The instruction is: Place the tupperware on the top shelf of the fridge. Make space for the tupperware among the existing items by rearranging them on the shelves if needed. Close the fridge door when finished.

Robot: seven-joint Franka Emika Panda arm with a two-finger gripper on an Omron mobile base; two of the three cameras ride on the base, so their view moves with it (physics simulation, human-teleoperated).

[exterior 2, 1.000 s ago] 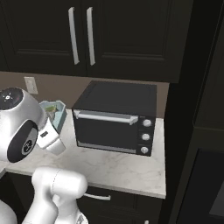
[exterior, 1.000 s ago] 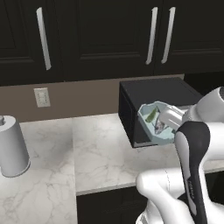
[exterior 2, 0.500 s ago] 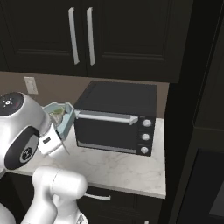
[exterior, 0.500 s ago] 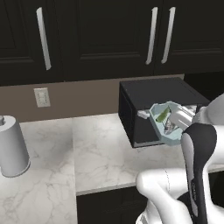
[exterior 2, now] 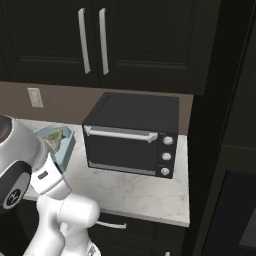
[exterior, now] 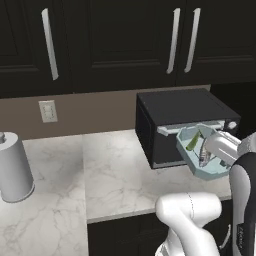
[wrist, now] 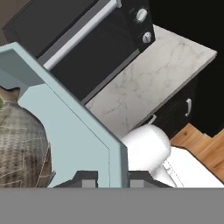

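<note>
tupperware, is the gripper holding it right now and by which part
Yes. The gripper is shut on the tupperware, pinching its rim wall at one edge, a fingertip on each side. The tub hangs tilted in front of the toaster oven.

Pale marbled countertop (exterior: 115, 170), running along beneath the dark wall cabinets and above dark base cabinets. Black toaster oven (exterior 2: 131, 134) standing directly on it at the right end, silver bar handle across its door and three knobs stacked down its right side, a bare strip of marble in front and to its right. Grey paper towel roll on a holder upright on the marble far left of the toaster oven, well apart.
</note>
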